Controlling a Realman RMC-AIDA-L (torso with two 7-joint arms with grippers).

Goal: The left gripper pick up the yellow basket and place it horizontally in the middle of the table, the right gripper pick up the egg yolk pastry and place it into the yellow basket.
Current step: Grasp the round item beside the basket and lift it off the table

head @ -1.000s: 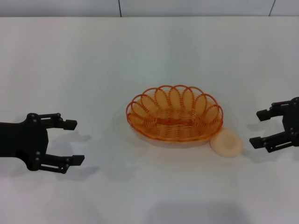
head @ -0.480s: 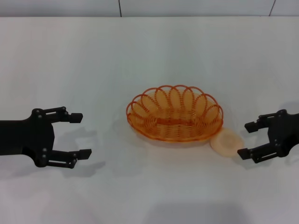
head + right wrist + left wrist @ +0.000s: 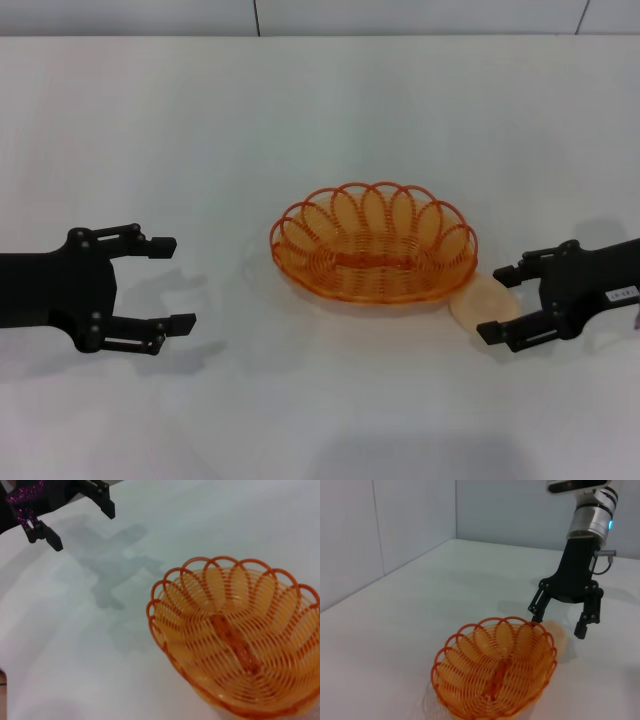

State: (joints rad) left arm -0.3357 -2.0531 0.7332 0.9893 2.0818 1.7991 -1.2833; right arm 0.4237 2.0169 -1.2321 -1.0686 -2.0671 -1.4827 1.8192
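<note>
The yellow basket [image 3: 373,242] sits mid-desk [image 3: 320,110]. The egg yolk pastry [image 3: 482,305] touches its near right rim. The right gripper [image 3: 505,301], fingers wide, is around the pastry. The left gripper [image 3: 168,283] waits wide at far left.

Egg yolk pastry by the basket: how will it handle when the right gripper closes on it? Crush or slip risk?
The egg yolk pastry looks small, smooth and domed, so probably light but soft; a hard pinch may dent it. The open right gripper straddles it. It sits against the yellow basket, so a sideways nudge would likely shift the basket too.
</note>
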